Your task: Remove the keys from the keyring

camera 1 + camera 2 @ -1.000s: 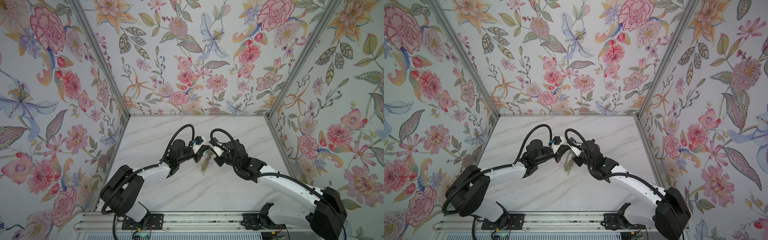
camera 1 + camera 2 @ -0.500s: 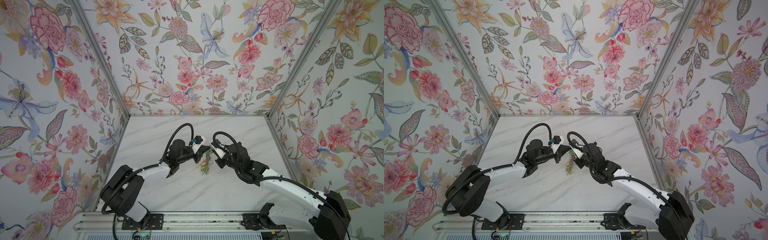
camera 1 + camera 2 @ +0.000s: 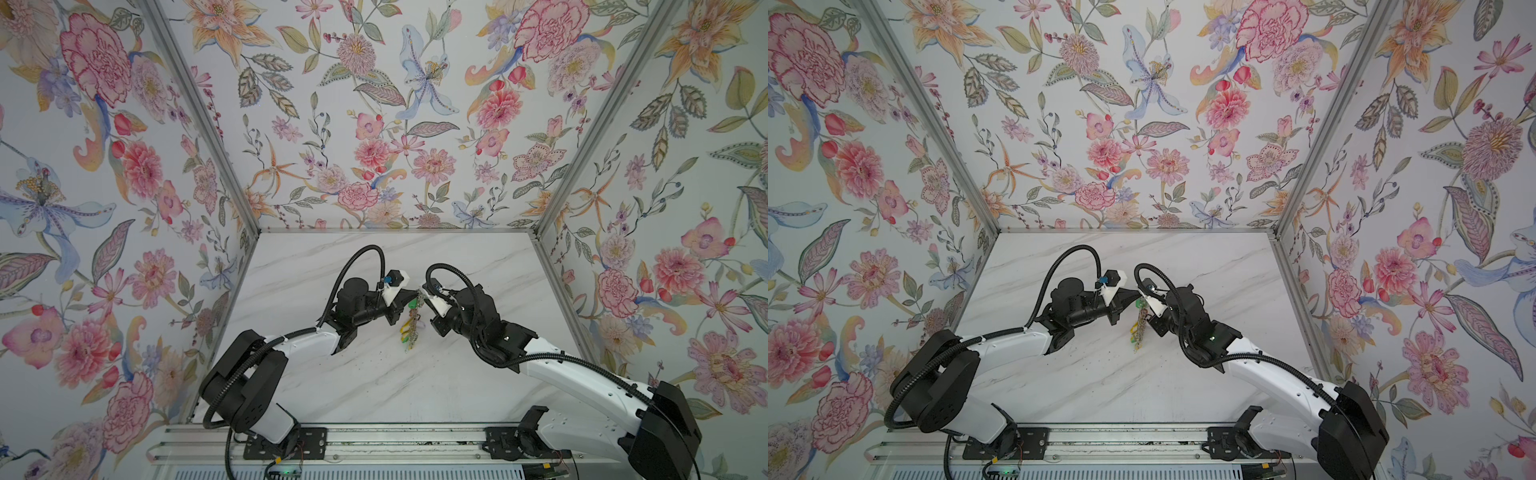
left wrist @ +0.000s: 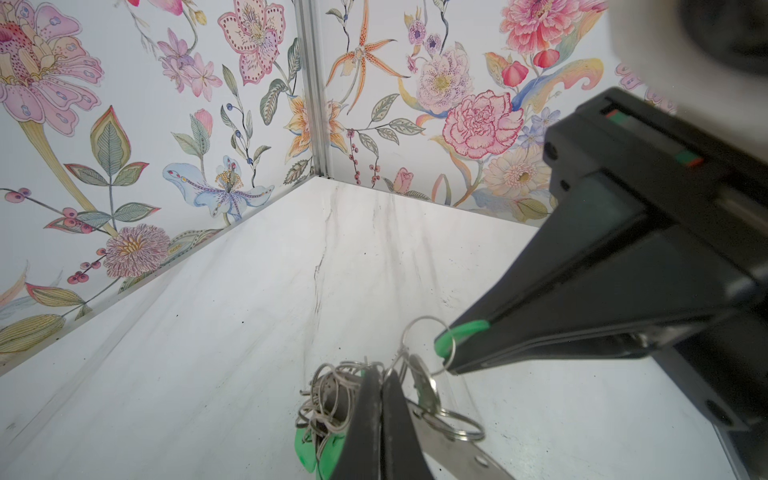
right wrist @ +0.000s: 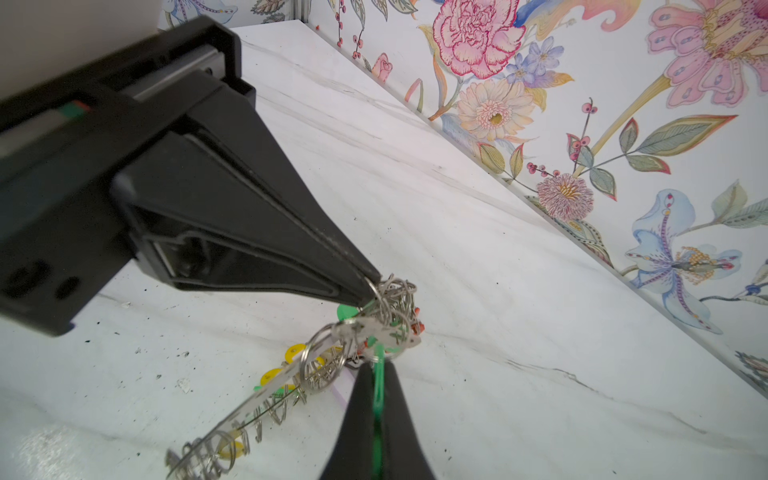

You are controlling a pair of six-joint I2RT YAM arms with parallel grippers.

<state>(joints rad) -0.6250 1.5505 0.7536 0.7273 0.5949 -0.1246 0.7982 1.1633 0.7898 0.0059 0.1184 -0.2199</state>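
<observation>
Record keyring (image 4: 449,449) aloft over middle of table (image 3: 374,374), hanging edge-on, keys (image 3: 409,328) bunched below. Note left gripper (image 3: 415,296) clamped tight on its upper edge amid wire rings (image 4: 332,386). Note right gripper (image 3: 424,300) just to the right, jaws pinched on green tag (image 4: 457,334).

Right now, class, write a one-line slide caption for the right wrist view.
Right hand pinches a green tag while left hand clamps the metal keyring, keys dangling over marble table.
</observation>
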